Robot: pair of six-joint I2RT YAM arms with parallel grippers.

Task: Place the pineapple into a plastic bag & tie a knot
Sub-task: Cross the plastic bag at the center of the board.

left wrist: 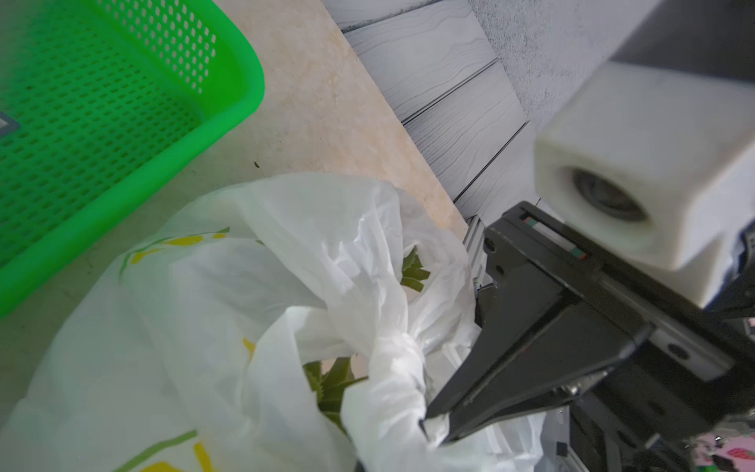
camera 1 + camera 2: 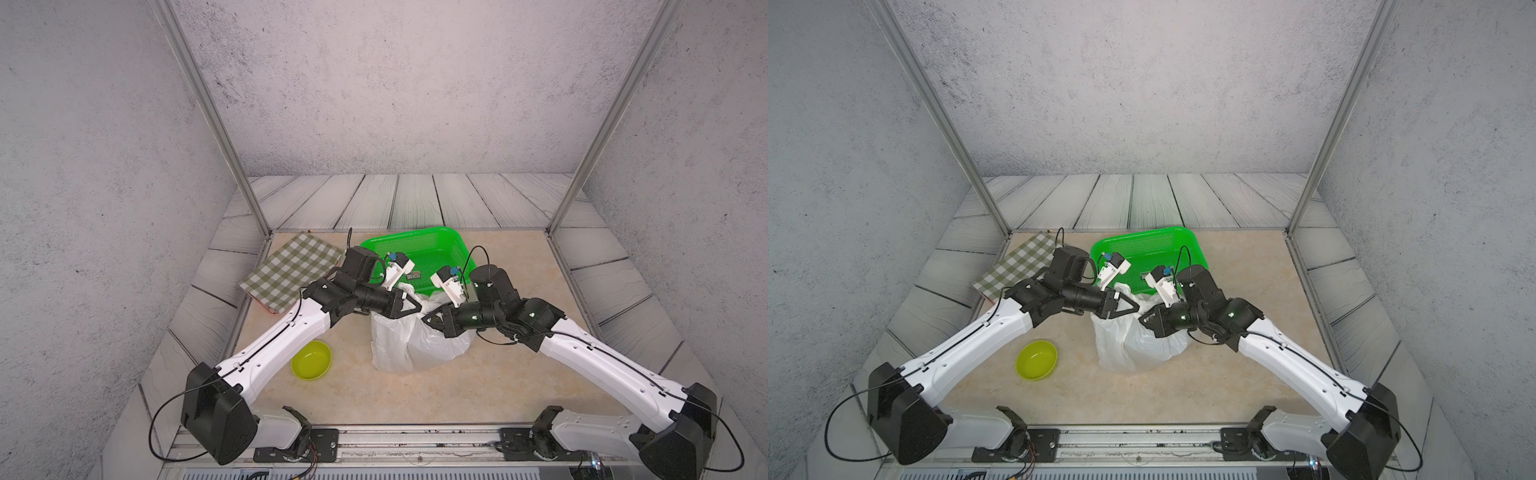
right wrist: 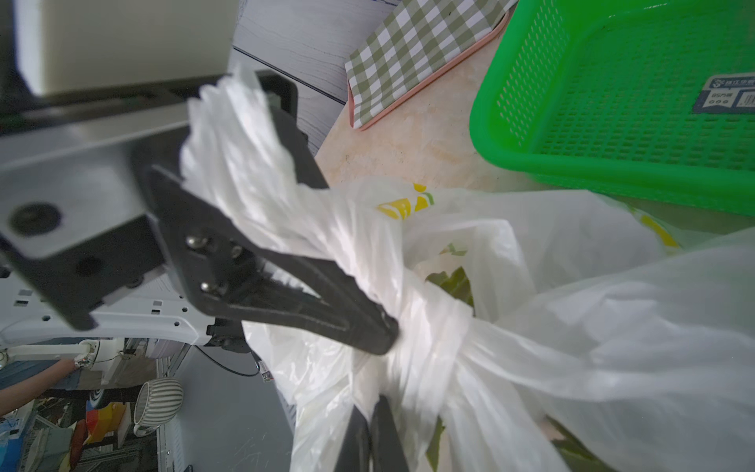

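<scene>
Plastic bag (image 2: 415,345) mid-table against green basket's (image 2: 424,245) near rim, pineapple (image 1: 331,388) leaves showing inside, handle strips wound into a knot (image 3: 437,327), left gripper (image 2: 417,309) clamped tight on one strip, right gripper (image 2: 426,319) pinching another, lime bowl (image 2: 300,373) well left, bare tabletop (image 2: 415,399) in front.

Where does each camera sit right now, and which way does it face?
Top views: above the base, facing down and forward; left arm, right arm, plastic bag, green basket.
Left wrist: on left arm, facing bag and basket; shows right gripper.
Right wrist: on right arm, facing bag and basket; shows left gripper, own fingertips.
Shared: bag and basket in every view.
</scene>
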